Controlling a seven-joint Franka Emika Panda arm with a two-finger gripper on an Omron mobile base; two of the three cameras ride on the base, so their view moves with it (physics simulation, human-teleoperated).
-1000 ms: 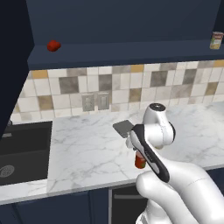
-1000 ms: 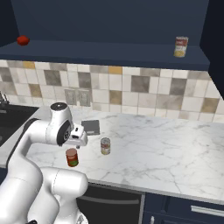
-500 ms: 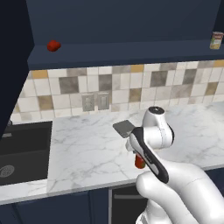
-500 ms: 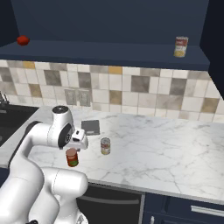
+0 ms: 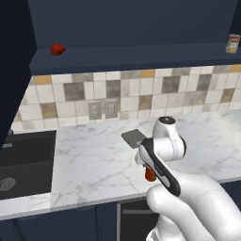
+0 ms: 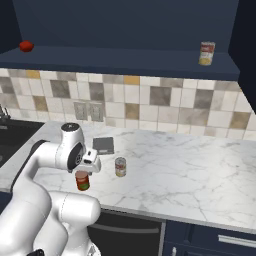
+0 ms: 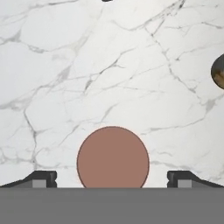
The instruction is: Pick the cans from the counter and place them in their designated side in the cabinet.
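Observation:
The red can (image 6: 82,181) stands upright near the front edge of the white marble counter (image 6: 190,170). In the hand view its round top (image 7: 113,157) lies between my two fingertips (image 7: 43,178). My gripper (image 7: 113,180) hangs open just above it, pointing straight down. In the left base view my arm hides part of the red can (image 5: 150,175). A smaller labelled can (image 6: 120,166) stands to its right, and its dark top shows at the hand view's edge (image 7: 218,72). Another labelled can (image 6: 206,53) stands at the right end of the navy cabinet shelf (image 6: 125,55).
A small red rounded lump (image 6: 26,46) lies at the shelf's left end. A dark grey flat slab (image 6: 104,145) lies on the counter behind the cans. The dark sink basin (image 5: 23,155) is at the far left. Tiled wall behind.
My hand has sunk slightly toward the red can. The cans have not moved.

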